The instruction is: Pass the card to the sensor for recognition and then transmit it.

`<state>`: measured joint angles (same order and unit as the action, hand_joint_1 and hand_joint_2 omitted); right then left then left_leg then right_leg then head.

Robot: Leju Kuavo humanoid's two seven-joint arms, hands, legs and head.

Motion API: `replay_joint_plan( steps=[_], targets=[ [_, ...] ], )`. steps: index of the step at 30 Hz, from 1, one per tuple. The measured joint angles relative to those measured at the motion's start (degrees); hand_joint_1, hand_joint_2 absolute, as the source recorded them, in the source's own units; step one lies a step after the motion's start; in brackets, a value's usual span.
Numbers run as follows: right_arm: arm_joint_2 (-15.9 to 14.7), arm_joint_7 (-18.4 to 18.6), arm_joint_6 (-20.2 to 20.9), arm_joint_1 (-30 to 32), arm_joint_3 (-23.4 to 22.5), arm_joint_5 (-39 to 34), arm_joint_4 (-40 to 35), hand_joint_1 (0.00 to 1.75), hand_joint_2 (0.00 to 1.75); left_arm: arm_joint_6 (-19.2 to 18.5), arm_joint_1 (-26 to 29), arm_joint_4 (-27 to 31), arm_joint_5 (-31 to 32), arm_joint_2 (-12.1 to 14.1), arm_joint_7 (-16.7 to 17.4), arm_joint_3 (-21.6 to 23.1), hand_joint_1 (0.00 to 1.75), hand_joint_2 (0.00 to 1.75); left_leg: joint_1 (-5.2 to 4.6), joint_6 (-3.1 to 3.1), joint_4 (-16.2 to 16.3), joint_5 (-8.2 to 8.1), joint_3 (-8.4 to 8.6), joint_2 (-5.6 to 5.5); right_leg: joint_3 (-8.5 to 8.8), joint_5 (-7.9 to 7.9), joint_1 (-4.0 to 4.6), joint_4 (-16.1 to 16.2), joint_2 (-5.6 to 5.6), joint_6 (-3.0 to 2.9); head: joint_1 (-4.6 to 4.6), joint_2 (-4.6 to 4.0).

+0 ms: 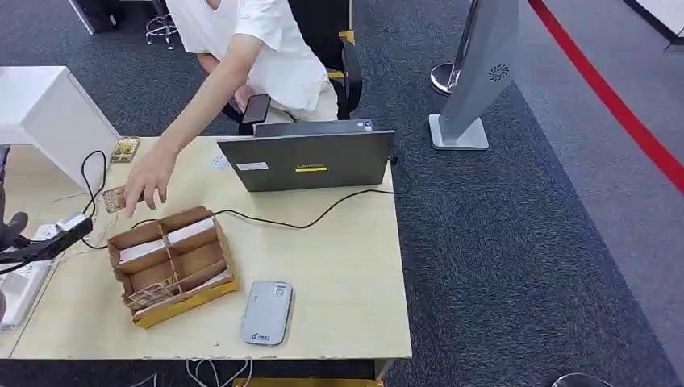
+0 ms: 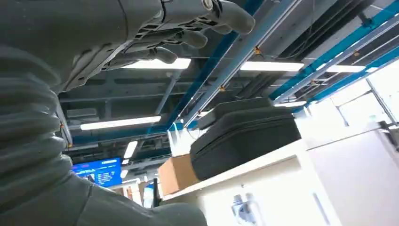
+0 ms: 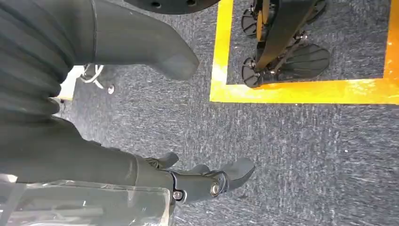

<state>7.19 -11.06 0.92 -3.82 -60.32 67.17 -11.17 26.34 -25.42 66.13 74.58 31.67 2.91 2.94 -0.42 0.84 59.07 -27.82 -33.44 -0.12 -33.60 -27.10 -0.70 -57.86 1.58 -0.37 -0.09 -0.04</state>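
Observation:
A compartmented cardboard box [image 1: 173,262] holding pale cards stands on the wooden table [image 1: 339,266]. The flat grey sensor [image 1: 267,312] lies just right of it, near the front edge. A person's hand [image 1: 149,173] holds a small card [image 1: 113,199] behind the box. My left hand [image 1: 32,246] shows at the table's far left edge; in the left wrist view my left hand [image 2: 155,37] faces the ceiling with fingers apart and nothing in it. My right hand [image 3: 197,181] hangs over grey carpet, thumb and fingers apart, holding nothing.
An open laptop [image 1: 306,161] stands at the back of the table, its black cable [image 1: 323,216] trailing across the top. A white power strip [image 1: 20,286] lies at the left. Another card stack [image 1: 125,149] sits far left. The person sits behind the table.

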Motion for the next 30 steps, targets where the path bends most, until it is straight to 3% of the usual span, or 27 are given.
replay_joint_plan(
  steps=[4, 8, 14, 18, 21, 22, 23, 24, 26, 28, 30],
  targets=[
    [0.17, 0.15, -0.48, 0.36, -1.14, -0.57, 0.00, 0.00, 1.75, 0.59, 10.99, 7.15, -3.93, 2.63, -2.45, -9.00, 0.00, 1.75, 0.00, 0.01, -0.01, -0.08, 0.04, 0.26, -0.04, -0.03, 0.00, -0.01, 0.25, -0.03, -0.02, 0.00],
    [0.15, 0.90, -0.85, 0.48, -1.84, -0.66, 0.00, 0.00, 1.75, 0.68, 20.01, 10.83, -7.65, 4.22, -5.44, -20.04, 0.00, 1.75, 0.03, 0.01, -0.01, -0.11, 0.04, 0.16, -0.06, -0.11, 0.01, 0.02, 0.17, -0.05, -0.02, 0.00],
    [0.17, 1.03, -0.96, 0.23, -2.36, -0.48, 0.00, 0.00, 1.75, 0.72, 25.86, 12.25, -9.62, 4.66, -7.96, -30.47, 0.00, 1.75, 0.03, 0.02, -0.01, -0.11, 0.01, -0.12, 0.07, -0.18, 0.01, 0.01, -0.15, -0.02, -0.02, 0.00],
    [0.15, 0.83, -1.20, 0.22, -2.58, -0.77, -0.02, 0.00, 1.75, 0.65, 28.76, 12.25, -11.94, 2.76, -13.56, -37.83, 0.00, 1.75, 0.03, 0.03, -0.01, -0.12, 0.01, -0.12, 0.12, -0.19, 0.01, 0.01, -0.15, -0.01, -0.02, 0.00],
    [0.15, 1.27, -1.73, 0.22, -2.98, -1.18, 0.00, 0.00, 1.75, -0.04, 30.10, 12.23, -15.23, -0.88, -19.14, -44.93, 0.00, 1.75, 0.00, 0.07, -0.02, -0.16, -0.02, -0.13, 0.16, -0.21, -0.01, 0.03, -0.16, 0.02, 0.02, 0.00],
    [0.15, 1.61, -1.92, 0.24, -3.21, -1.20, -0.02, 0.00, 1.75, -0.19, 30.34, 12.10, -17.02, -3.15, -22.95, -48.06, 0.00, 1.75, -0.02, 0.14, -0.02, -0.20, 0.00, -0.12, 0.16, -0.25, -0.02, 0.04, -0.16, 0.07, -0.02, 0.00],
    [0.17, 2.33, -2.14, 0.28, -3.52, -1.27, 0.00, 0.00, 1.75, -1.82, 30.28, 11.39, -19.37, -5.42, -26.69, -51.63, 0.00, 0.00, -0.02, 0.16, -0.02, -0.24, 0.06, -0.13, 0.19, -0.26, -0.02, 0.07, -0.16, 0.09, 0.02, 0.00],
    [0.17, 3.33, -2.38, 0.28, -3.80, -1.29, 0.00, 0.00, 1.75, -5.51, 29.69, 9.60, -23.00, -7.63, -29.85, -55.92, 0.00, 0.00, -0.06, 0.17, -0.03, -0.25, 0.06, -0.14, 0.23, -0.27, -0.03, 0.08, -0.18, 0.10, 0.26, 0.00],
    [0.20, 5.62, -2.95, 0.32, -3.98, -0.83, 0.00, 0.00, 1.75, -13.68, 28.12, 4.61, -29.66, -12.14, -30.45, -63.90, 0.00, 0.00, -0.13, 0.17, -0.03, -0.35, 0.18, -0.10, 0.29, -0.35, -0.07, 0.07, -0.17, 0.14, 0.07, 0.00],
    [0.28, 8.42, -3.41, 0.41, -3.98, 0.11, 0.00, 0.00, 1.75, -21.28, 25.96, -3.00, -36.99, -15.92, -26.20, -72.00, 0.00, 0.00, -0.14, 0.25, -0.03, -0.39, 0.23, -0.16, 0.35, -0.41, -0.09, 0.09, -0.23, 0.20, 0.11, 0.00],
    [0.31, 10.87, -3.45, 0.40, -3.98, 0.26, 0.00, 0.00, 1.75, -22.93, 25.19, -13.92, -45.55, -18.95, -24.68, -78.16, 0.00, 0.00, -0.18, 0.30, -0.03, -0.43, 0.28, -0.18, 0.37, -0.44, -0.13, 0.13, -0.27, 0.25, 0.13, 0.00]
  ],
)
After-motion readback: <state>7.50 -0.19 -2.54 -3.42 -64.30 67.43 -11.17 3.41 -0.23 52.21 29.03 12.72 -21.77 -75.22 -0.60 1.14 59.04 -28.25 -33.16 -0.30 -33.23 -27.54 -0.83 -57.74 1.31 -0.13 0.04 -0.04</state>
